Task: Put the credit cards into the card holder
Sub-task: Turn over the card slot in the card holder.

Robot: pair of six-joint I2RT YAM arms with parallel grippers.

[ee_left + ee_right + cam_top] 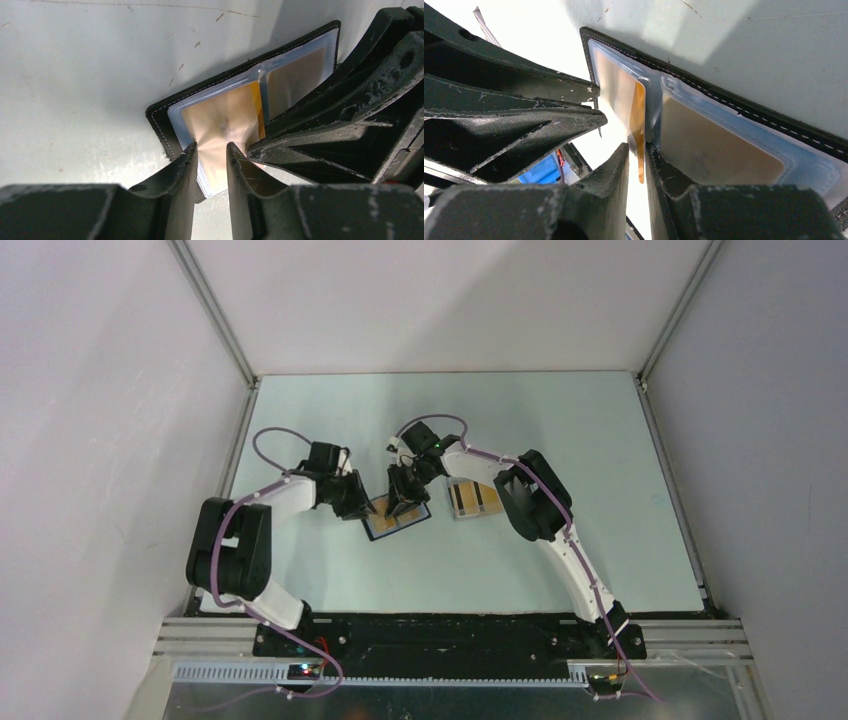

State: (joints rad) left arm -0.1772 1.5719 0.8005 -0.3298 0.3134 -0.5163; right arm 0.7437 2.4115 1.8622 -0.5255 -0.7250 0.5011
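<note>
The black card holder (383,526) lies open on the table with its clear sleeves facing up. My left gripper (357,502) reaches it from the left. In the left wrist view that gripper (212,150) is closing on the near edge of a clear sleeve (220,117) with a tan card face behind it. My right gripper (637,146) is shut on an orange credit card (639,107), which stands on edge and enters the sleeve mouth beside the holder's stitched rim (774,120). Other credit cards (473,498) lie flat to the right.
The two grippers nearly touch over the holder; the right fingers (325,120) fill the right of the left wrist view. Metal frame rails (240,360) border the table at left and right. The arm bases sit on the black bar (450,635) at the near edge.
</note>
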